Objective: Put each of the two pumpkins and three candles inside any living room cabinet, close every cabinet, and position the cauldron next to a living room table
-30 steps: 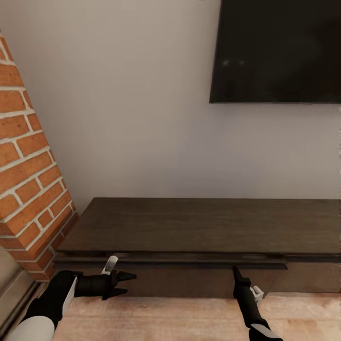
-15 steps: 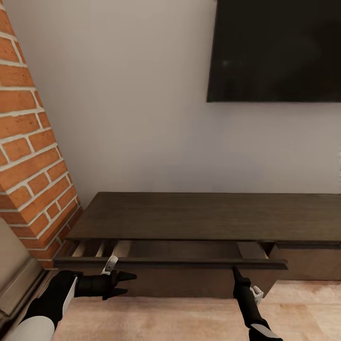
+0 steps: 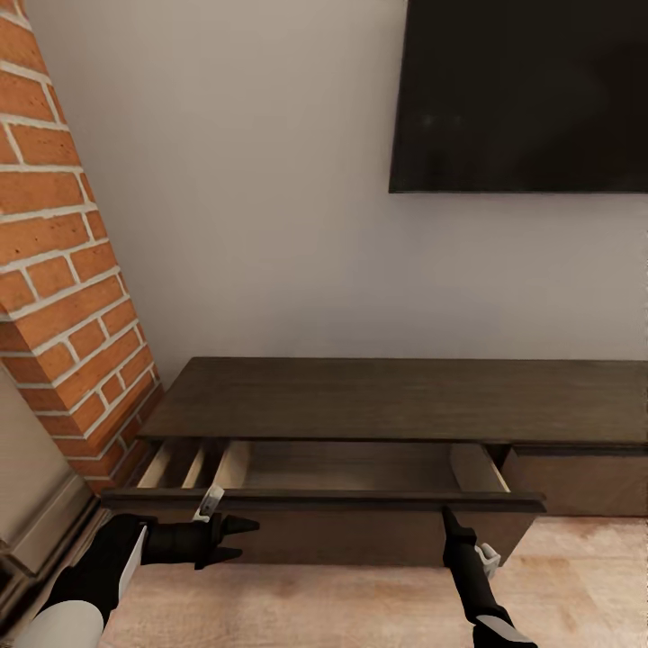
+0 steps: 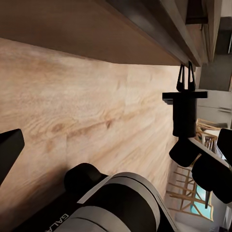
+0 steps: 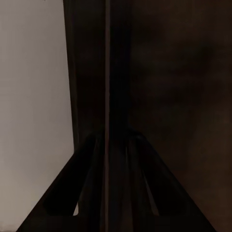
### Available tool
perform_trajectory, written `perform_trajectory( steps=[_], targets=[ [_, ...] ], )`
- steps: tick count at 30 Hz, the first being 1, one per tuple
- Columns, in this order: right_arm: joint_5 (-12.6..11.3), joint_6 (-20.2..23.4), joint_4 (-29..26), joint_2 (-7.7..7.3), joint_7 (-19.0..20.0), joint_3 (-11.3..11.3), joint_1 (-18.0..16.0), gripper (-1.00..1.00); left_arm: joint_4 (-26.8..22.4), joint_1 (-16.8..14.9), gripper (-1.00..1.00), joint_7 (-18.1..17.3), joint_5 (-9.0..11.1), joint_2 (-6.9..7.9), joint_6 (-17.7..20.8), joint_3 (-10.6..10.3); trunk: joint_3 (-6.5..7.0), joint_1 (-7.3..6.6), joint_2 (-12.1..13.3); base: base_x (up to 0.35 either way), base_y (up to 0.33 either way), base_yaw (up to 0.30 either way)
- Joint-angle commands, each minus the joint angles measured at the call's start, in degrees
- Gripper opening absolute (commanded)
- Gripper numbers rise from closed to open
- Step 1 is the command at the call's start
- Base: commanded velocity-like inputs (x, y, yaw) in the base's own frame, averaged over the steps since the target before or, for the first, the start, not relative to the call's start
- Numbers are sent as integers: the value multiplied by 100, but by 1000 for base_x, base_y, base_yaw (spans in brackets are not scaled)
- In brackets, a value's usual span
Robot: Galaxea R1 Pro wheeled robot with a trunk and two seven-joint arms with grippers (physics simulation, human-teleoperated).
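Head view shows the cabinet (image 3: 396, 400), long, low and dark brown with a flat matte top, against the pale wall; its drawer (image 3: 324, 499) stands pulled out, inside looking bare. The right gripper (image 3: 447, 515) has its jaws closed on the drawer's front edge. The left gripper (image 3: 241, 538) hovers beside the front, jaws spread, holding nothing. Judging by this, stowing has not begun. Rough red brick (image 3: 63, 297), a glossy black screen (image 3: 522, 90) and wood-grain floor (image 3: 360, 603) surround it.

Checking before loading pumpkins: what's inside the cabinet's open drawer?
The drawer of the cabinet shows bare pale wooden sides and floor. Its front strip is hidden behind the front panel.
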Motion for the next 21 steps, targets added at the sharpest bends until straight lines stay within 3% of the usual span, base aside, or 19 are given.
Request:
perform_trajectory(
  steps=[1,21],
  targets=[
    [-22,20,-12,0,75,-10,-3,-100,0,1,100,0,0,0,0,1,1,-1,-1,-53,0,0],
    [-22,29,-12,0,75,-10,-3,-100,0,0,100,1,-1,-4,0,-6,1,-1,-1,-153,0,0]
  ],
)
